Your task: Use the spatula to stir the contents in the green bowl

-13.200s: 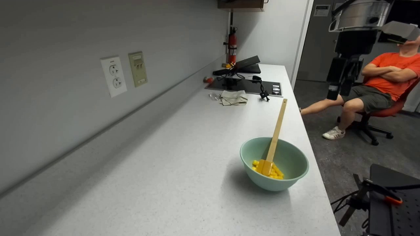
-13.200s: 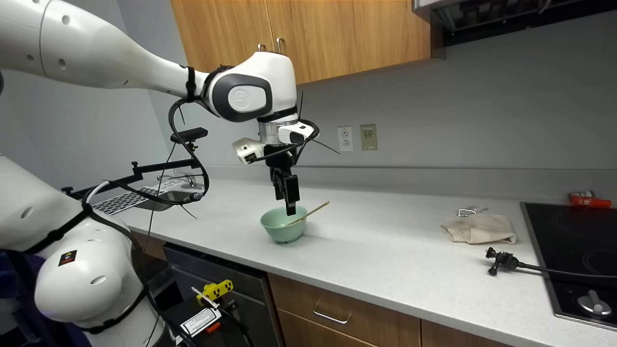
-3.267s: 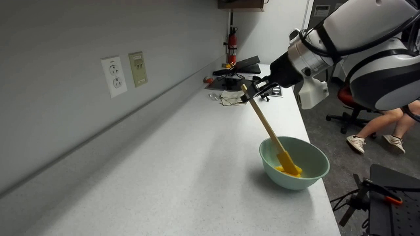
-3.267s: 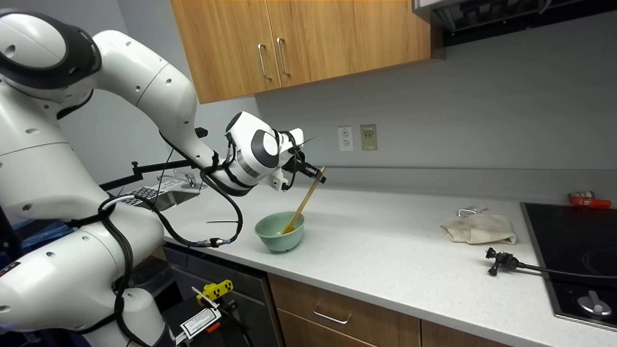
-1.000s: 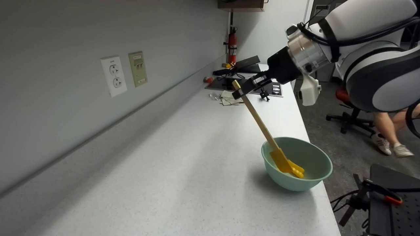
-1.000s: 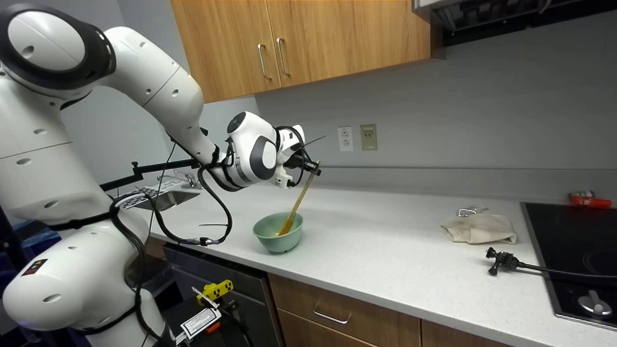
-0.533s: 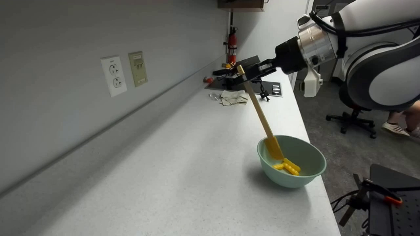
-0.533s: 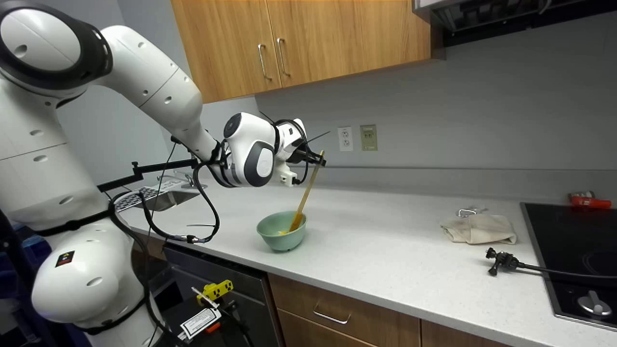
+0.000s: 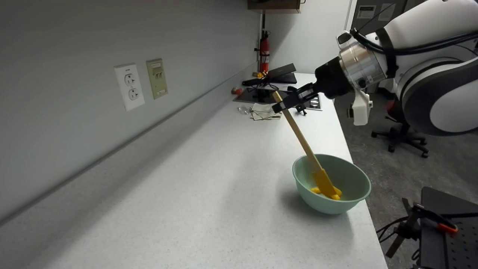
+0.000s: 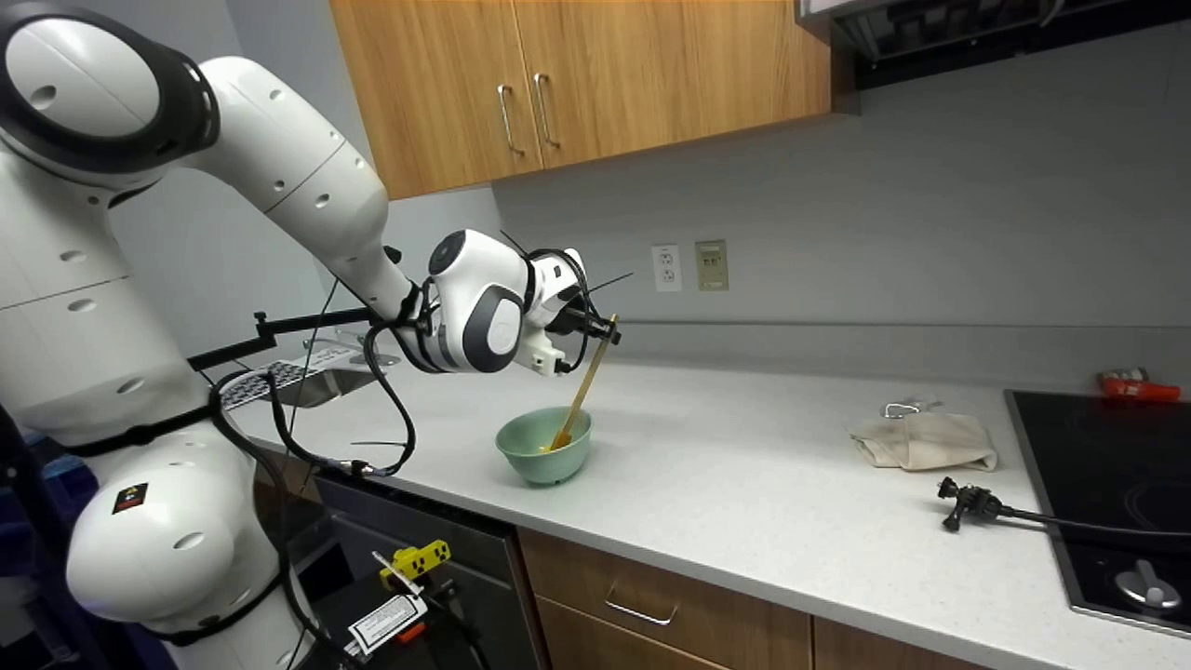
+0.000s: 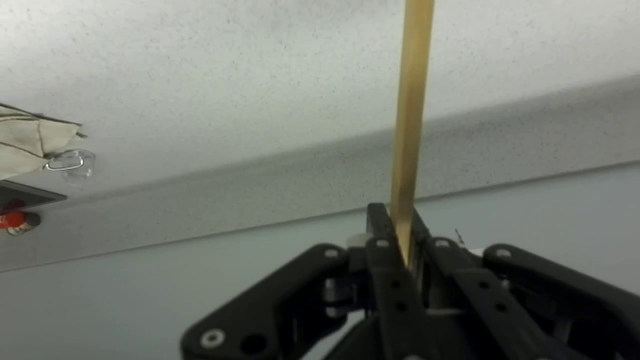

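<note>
1. The jaws of the gripper [image 11: 399,216] were pinched on the spatula [image 9: 304,144] near its top end, which poked out past them.
2. From there the spatula slanted down into the bowl [image 9: 328,206], its blade partly hiding the contents [image 9: 338,191] inside; I couldn't tell whether it touched the bowl's bottom.
3. The bowl's rim ringed the blade on all sides.
4. Well away from the bowl, on the counter [image 10: 726,465], lay a cloth [image 10: 923,442] and a black mount [image 10: 972,502], with the cooktop [image 10: 1107,465] beyond.
5. The counter's front edge ran near the bowl. On the bowl's far side, plenty of counter stretched back to the wall [image 10: 930,233], where a cabinet [image 10: 595,84] hung far above the bowl's level.
</note>
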`<state>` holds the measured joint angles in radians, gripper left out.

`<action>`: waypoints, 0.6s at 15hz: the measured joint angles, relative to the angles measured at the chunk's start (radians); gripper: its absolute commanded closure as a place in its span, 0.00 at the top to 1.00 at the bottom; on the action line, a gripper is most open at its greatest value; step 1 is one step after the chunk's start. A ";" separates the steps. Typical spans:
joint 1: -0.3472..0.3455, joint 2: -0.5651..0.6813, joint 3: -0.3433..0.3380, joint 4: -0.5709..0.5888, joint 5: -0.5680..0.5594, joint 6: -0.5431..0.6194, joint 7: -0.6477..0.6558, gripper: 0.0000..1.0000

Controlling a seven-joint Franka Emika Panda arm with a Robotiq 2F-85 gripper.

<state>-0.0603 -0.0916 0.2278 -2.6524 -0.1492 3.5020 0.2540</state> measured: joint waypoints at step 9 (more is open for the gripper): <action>0.068 0.023 -0.042 -0.016 0.035 0.080 -0.066 0.02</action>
<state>0.0074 -0.0683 0.1861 -2.6681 -0.1138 3.5824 0.1876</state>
